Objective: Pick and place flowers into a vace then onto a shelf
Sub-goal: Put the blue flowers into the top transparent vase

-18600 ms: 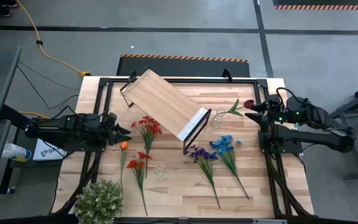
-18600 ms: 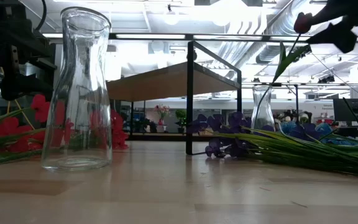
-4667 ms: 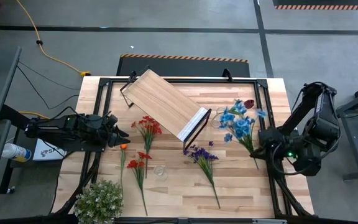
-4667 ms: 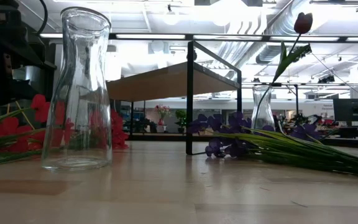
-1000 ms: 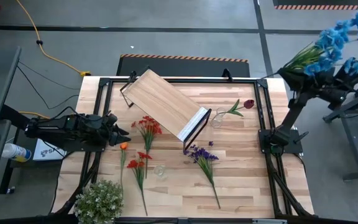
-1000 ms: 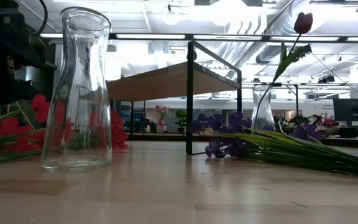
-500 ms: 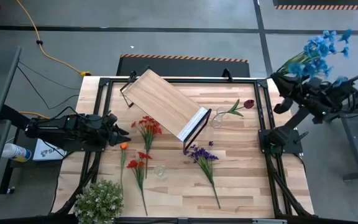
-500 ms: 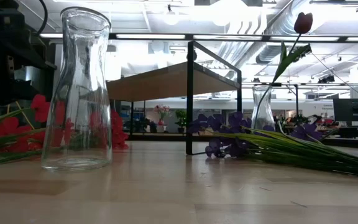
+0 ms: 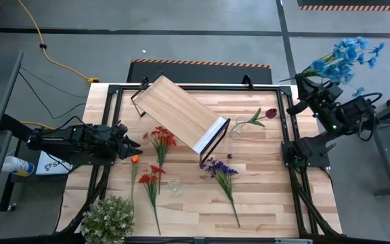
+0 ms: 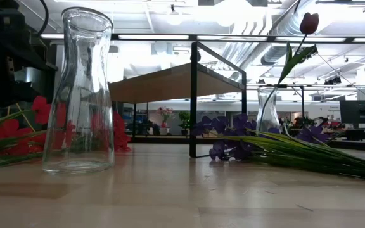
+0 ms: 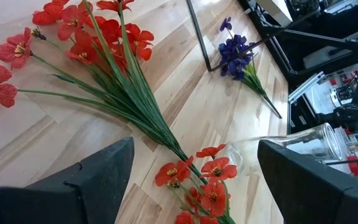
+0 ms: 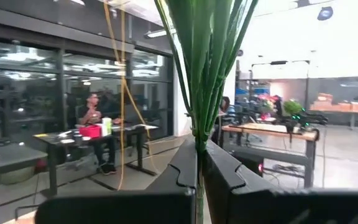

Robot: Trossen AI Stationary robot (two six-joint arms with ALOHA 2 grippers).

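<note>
Blue flowers: blue-bloomed green-stemmed sprig bunch (image 9: pixel 347 55) raised beyond the worktop's far right corner, stems (image 12: pixel 207 68) clamped in the right end effector (image 9: pixel 302 84).
Right end effector: closed on the blue sprigs.
Other flowers: dark red bloom (image 9: pixel 270 113) standing in a small clear glass vase (image 9: pixel 236 128) just right of the shelf; red (image 9: pixel 160 139), orange (image 9: pixel 135 160) and purple sprigs (image 9: pixel 219 169) lying flat on the slatted wooden worktop (image 9: pixel 263 203).
Shelf: light-wood board on a black frame (image 9: pixel 179 112), angled at the far centre.
Left end effector (image 9: pixel 128 142): fingers (image 11: pixel 98 171) spread open, empty, by the red sprigs at the left.
Second vase: clear glass carafe (image 10: pixel 81 92), upright, near centre.
</note>
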